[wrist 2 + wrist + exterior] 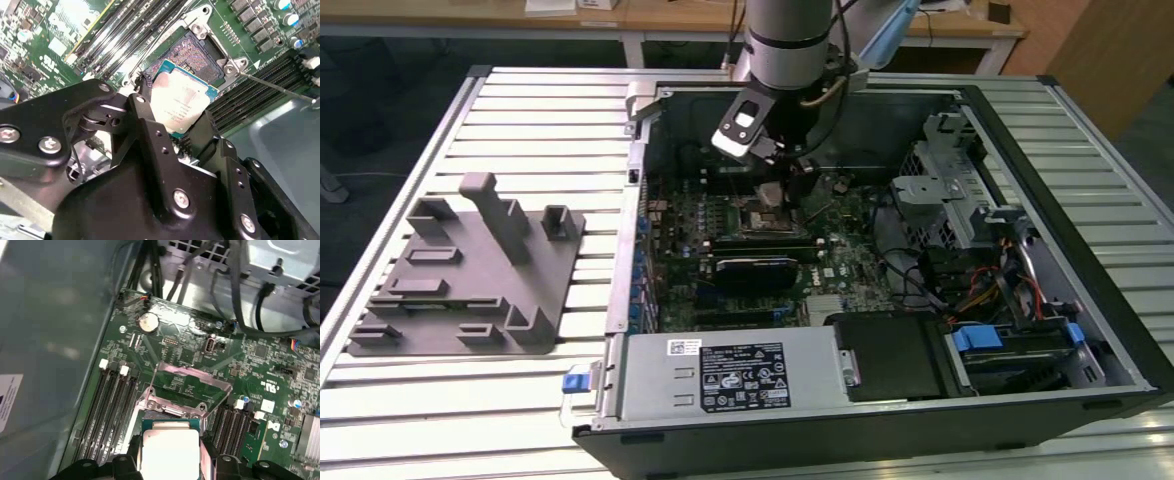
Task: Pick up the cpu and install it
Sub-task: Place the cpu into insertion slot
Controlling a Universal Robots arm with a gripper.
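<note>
I saw a slatted metal table (520, 120) with an open computer case (854, 440) lying on it, its inside facing up. On the table beside the case, toward the exterior view's left, sat a grey plastic fixture (454, 290) with upright posts, well apart from the work.

Inside the case, a silver power supply (734, 375) lay along the near wall, and a green motherboard (854, 260) covered the floor. The robot arm (787, 40) reached down into the case from above, and its gripper (781, 175) hung over the middle of the board.

In both wrist views the silver-framed socket (200, 55) (172, 405) stood open with its bed of contacts bare. Rows of dark memory slots (107, 410) ran along either side of it. A round coin battery (148, 321) sat farther off on the board.

The gripper (175, 112) (170, 460) was pinching the cpu (182, 102) (167, 445), with one black finger (150, 130) pressed to each of two opposite edges. The cpu, a flat square with a silver top, was held just over the near edge of the socket. It covered part of the opening and left the rest of the contacts showing. I could not tell whether it touched the socket.
</note>
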